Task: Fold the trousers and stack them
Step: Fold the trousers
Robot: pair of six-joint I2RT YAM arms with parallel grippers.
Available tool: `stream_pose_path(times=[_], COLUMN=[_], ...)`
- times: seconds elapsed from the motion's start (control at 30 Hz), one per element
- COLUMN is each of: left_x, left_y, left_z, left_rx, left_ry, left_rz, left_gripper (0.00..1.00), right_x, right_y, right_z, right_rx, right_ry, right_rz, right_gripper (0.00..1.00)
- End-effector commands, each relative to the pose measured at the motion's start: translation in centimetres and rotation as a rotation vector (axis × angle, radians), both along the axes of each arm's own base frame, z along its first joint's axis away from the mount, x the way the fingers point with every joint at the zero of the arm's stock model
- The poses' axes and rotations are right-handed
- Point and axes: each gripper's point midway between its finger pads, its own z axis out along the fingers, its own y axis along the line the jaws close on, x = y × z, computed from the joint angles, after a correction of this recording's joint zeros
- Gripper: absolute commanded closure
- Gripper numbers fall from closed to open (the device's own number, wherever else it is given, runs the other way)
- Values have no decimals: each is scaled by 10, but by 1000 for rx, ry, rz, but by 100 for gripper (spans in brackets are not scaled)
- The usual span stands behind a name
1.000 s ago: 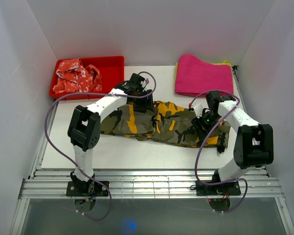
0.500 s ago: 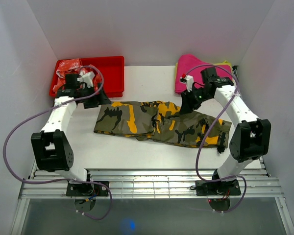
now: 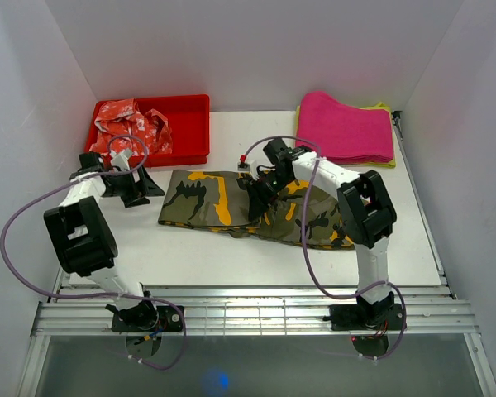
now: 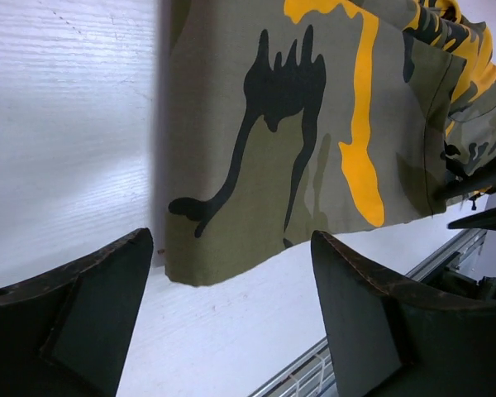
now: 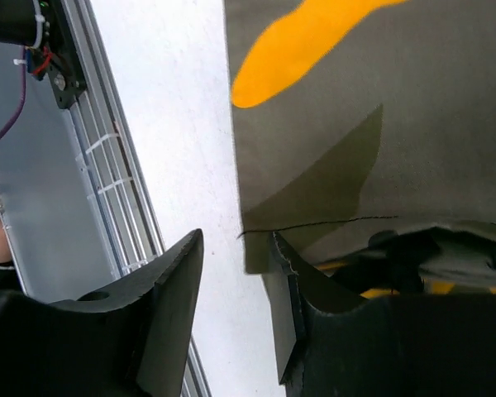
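Trousers (image 3: 219,201): flat mid-table, lengthwise left to right.
Left gripper (image 4: 231,241): jaws wide apart, just left of trousers' left end.
Right gripper (image 5: 236,241): jaws narrowly apart, over trousers' middle.

No text, label, brand, number or sign can be read in any of the views.
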Motion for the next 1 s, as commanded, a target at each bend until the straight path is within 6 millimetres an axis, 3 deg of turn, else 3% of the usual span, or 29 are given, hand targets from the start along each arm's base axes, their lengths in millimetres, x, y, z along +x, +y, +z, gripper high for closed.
stream_pose_path(times=[0.0,0.1,0.23,0.47,0.73,0.93,0.97], left_x=[2,8,12,22,12,11,13], left_y=[-12,-12,-8,-17,-43,-40,-39], left_z=[-8,-20,-38,-59,-76,-76,-71], left_rx=[-79,-103,-97,-192,-235,-220,-219], left_ry=[-40,-36,-9,26,58,67,55], left_rz=[-47,-27,0,6,-59,-28,-24], left_gripper=[13,17,20,26,30,60,75], right_x=[-3,-7,-16,-34,-32,-20,-17], right_y=[-7,-16,-26,-37,-42,-38,-37], right_z=[-32,-63,-86,-102,-105,-91,-86], right_rx=[-46,-125,-198,-254,-285,-269,-263], right_ry=[75,115,146,178,159,94,72], right_rz=[-20,-27,-10,20,23,21,19], right_gripper=[57,59,60,61,61,60,60])
